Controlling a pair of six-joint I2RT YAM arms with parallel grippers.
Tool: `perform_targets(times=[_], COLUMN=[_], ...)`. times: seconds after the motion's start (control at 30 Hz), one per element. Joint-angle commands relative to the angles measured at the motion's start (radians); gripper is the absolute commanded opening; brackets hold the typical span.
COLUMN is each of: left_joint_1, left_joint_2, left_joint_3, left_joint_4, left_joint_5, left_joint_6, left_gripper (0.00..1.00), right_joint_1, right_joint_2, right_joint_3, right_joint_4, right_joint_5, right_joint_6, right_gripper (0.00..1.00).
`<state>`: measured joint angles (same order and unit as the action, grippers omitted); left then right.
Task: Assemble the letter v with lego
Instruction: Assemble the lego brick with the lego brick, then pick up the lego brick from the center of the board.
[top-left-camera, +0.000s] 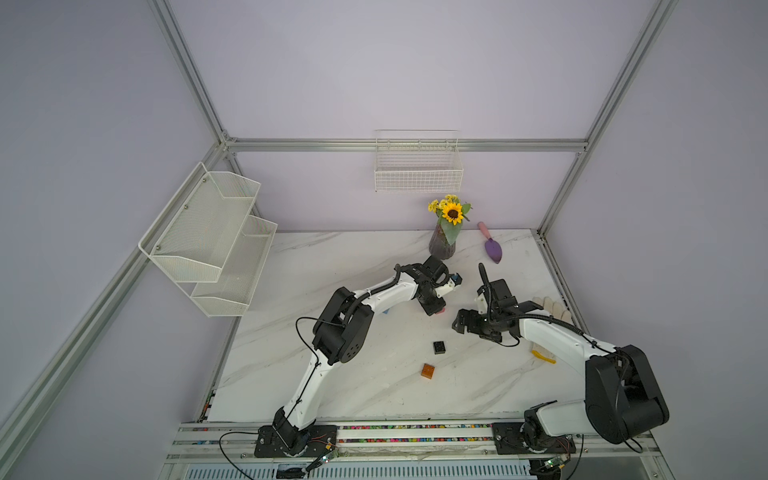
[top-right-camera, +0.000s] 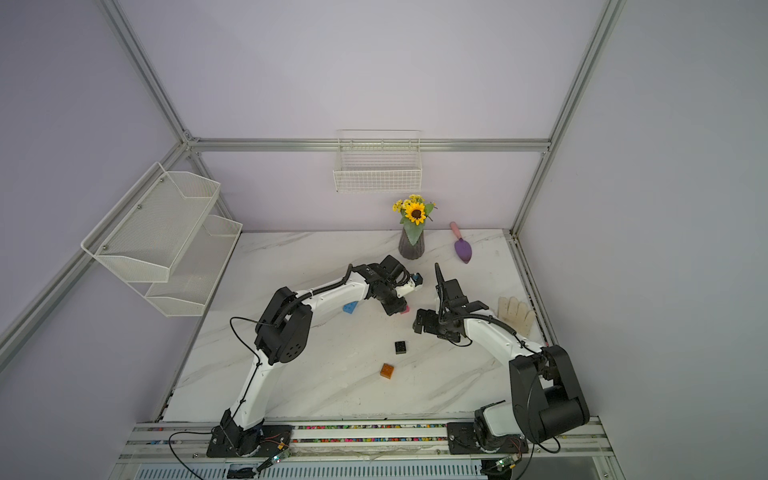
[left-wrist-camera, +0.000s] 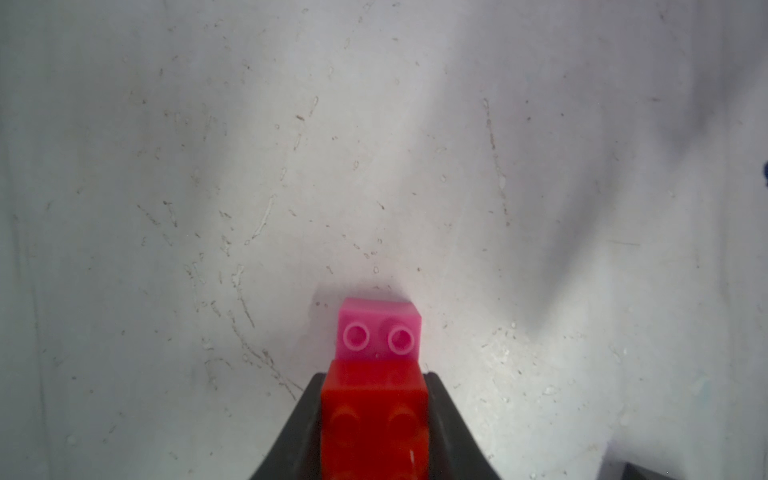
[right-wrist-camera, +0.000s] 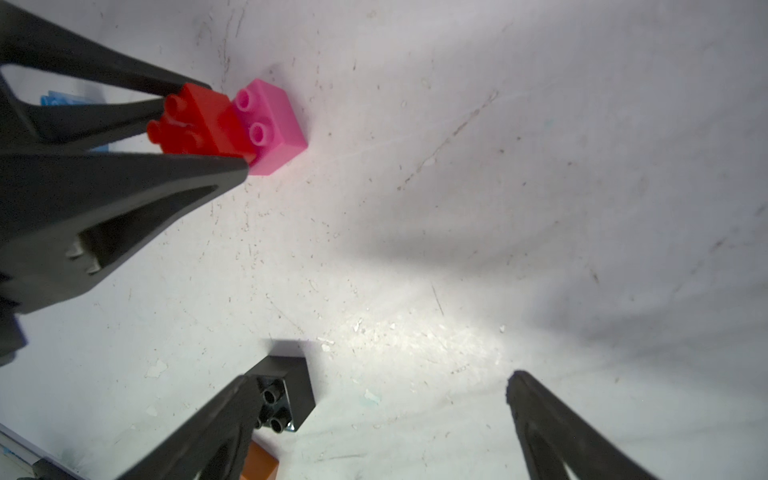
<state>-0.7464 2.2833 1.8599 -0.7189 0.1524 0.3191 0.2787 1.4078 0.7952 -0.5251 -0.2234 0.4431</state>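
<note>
The lego lies scattered on the white marbled counter (top-left-camera: 332, 270), and two bricks meet at the left gripper (left-wrist-camera: 374, 376). That gripper is clamped on the red brick (right-wrist-camera: 199, 120), one black finger pressed to each of its side walls and its studs facing up between them. The red brick sits over half of the pink brick (left-wrist-camera: 378, 328), which rests flat on the counter with its other two studs bare. Whether the red brick is pressed fully home on the pink one cannot be told.

The right gripper (right-wrist-camera: 382, 376) hovers near the pair with its jaws spread as wide as they go. It holds nothing, and mostly bare counter shows between its fingers. In the right wrist view the black brick (right-wrist-camera: 291, 399) lies just beside one finger (right-wrist-camera: 216, 419), partly behind it; contact cannot be judged. The orange-brown brick (right-wrist-camera: 259, 461) peeks out past the same finger.

In both top views the black and orange-brown bricks lie loose and apart on open counter between the two arms. In a top view the light-blue brick (top-right-camera: 350, 307) lies by itself beside the left arm's forearm.
</note>
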Motion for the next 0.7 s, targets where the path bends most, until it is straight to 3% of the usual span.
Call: perform_targets(times=[0.0, 0.33, 0.67], left_joint_1=[0.005, 0.011, 0.013], left_joint_2=[0.081, 0.072, 0.073], left_joint_3=[-0.100, -0.143, -0.050], left_joint_4=[-0.208, -0.197, -0.239], left_joint_5=[-0.017, -0.091, -0.085], left_joint_6=[0.136, 0.207, 0.150], left_gripper=[0.28, 0.27, 0.26], right_joint_1=[-0.010, -0.013, -0.015], right_joint_2=[-0.003, 0.006, 0.035], right_joint_3=[0.023, 0.036, 0.028], right_joint_4=[-0.010, -0.012, -0.003], right_joint_5=[0.025, 0.015, -0.005], right_joint_6=[-0.007, -0.014, -0.035], right_gripper=[0.97, 0.97, 0.97])
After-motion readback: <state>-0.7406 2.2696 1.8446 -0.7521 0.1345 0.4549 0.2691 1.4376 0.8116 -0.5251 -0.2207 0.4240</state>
